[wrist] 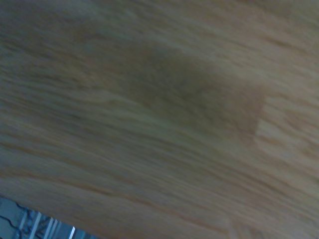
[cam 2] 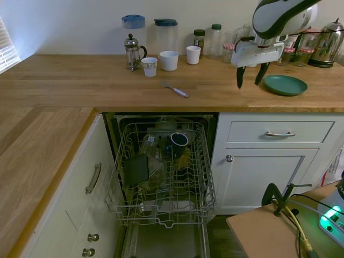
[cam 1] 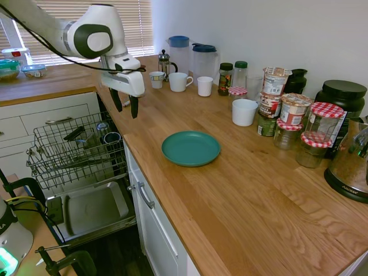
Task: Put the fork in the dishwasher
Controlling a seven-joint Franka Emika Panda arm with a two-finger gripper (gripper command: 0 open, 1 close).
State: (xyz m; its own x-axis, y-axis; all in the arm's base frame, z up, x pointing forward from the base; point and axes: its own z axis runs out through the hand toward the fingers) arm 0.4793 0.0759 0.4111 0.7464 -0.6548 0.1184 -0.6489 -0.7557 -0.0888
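White two-finger gripper (cam 2: 250, 76) spread wide, empty, above wooden counter (cam 2: 80, 80); slim silvery fork (cam 2: 175, 89) lies well apart.

Counted up on the worktop: one teal plate (cam 1: 191, 148), one French press (cam 1: 165, 62) and two blue-lidded pitchers (cam 1: 179, 50) (cam 1: 205, 60) can be made out. Four white cups (cam 1: 180, 81) (cam 1: 156, 79) (cam 1: 204, 85) (cam 1: 244, 112) are seen, one of them patterned. Four jars with red checked lids (cam 1: 326, 118) (cam 1: 237, 92) (cam 1: 315, 146) are counted, plus one black tub (cam 1: 344, 95) and one steel kettle (cam 1: 351, 167). Just one fork (cam 2: 174, 89) is spotted, and one wire rack (cam 2: 121, 161) at the one dishwasher (cam 1: 92, 210).
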